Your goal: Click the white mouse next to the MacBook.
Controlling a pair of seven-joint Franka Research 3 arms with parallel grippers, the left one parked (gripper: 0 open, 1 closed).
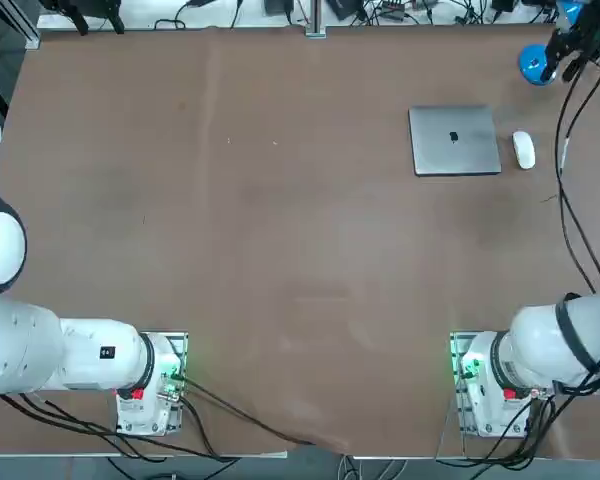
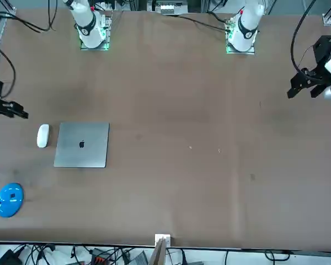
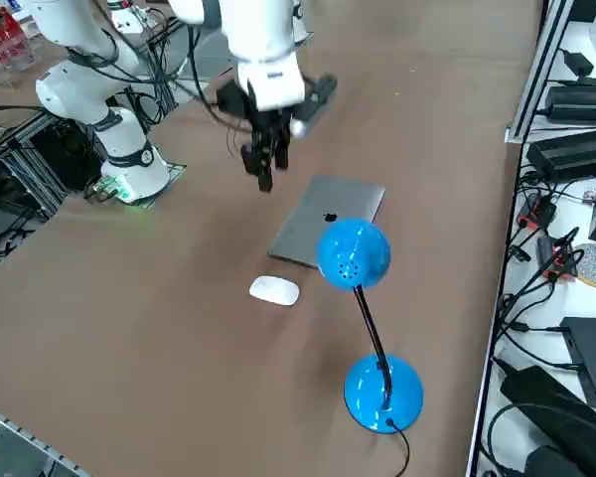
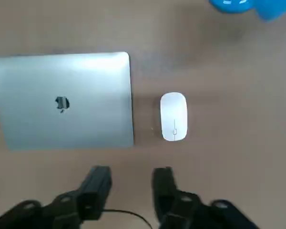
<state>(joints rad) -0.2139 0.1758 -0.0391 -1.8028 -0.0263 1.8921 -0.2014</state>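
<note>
- Brown table (image 1: 280, 230), mostly bare; cable clutter and gear along its far edge and the robot's right edge.
- MacBook (image 1: 455, 141) lies closed and flat near the far right corner of the table, well in from both edges; silver-grey lid, rounded corners, small dark apple logo (image 4: 61, 103) at lid centre. No readable text anywhere.
- Mouse (image 1: 523, 149) sits just beside the MacBook's right edge, small gap between, not touching; it lies between laptop and the table's right edge.
- Mouse look: small glossy white oval, smooth top, thin grey line down its middle in the wrist view (image 4: 173, 116), long axis parallel to the laptop's side.
- Right gripper (image 3: 263, 164) hangs above the table, pointing down, not touching anything; fingers (image 4: 96, 183) parted with a narrow gap, nothing between them.
- Wrist view: mouse lies ahead of the fingertips, slightly off toward one finger's side, clear table between; MacBook ahead on the other side.
- Blue lamp (image 3: 355, 253) with round base (image 3: 382, 395) stands at the far right corner, beyond the mouse, apart from it.
</note>
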